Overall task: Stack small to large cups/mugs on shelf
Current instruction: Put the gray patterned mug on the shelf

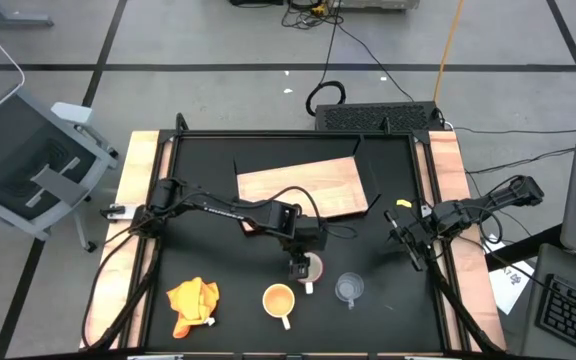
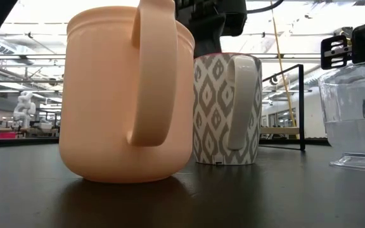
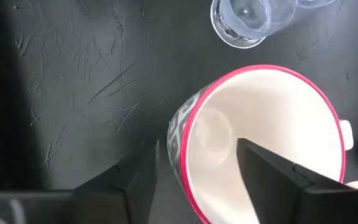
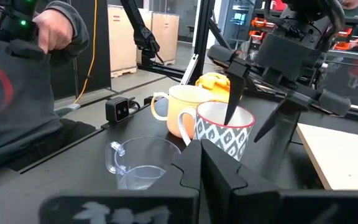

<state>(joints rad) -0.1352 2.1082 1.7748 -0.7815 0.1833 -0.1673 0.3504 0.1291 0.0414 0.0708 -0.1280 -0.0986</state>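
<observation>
Three cups stand upright on their bases on the black tabletop near its front edge. The white mug [image 1: 313,268] has a grey pattern and a pink rim [image 3: 241,71]. The yellow-orange cup [image 1: 279,300] is to its front left and the clear glass cup [image 1: 349,288] to its right. My left gripper [image 3: 194,152] points steeply down over the mug and is open. One finger [image 4: 232,93] is inside the mug, the other [image 4: 272,121] outside, with a gap to the wall on both sides. The wooden shelf [image 1: 303,185] lies flat behind. My right gripper [image 1: 405,240] waits shut at the right.
An orange-yellow cloth [image 1: 193,303] lies crumpled at the front left. A small black camera [image 4: 120,109] sits at the table's front edge. A person [image 4: 23,74] stands beyond that edge. Bare black tabletop lies between the cups and the shelf.
</observation>
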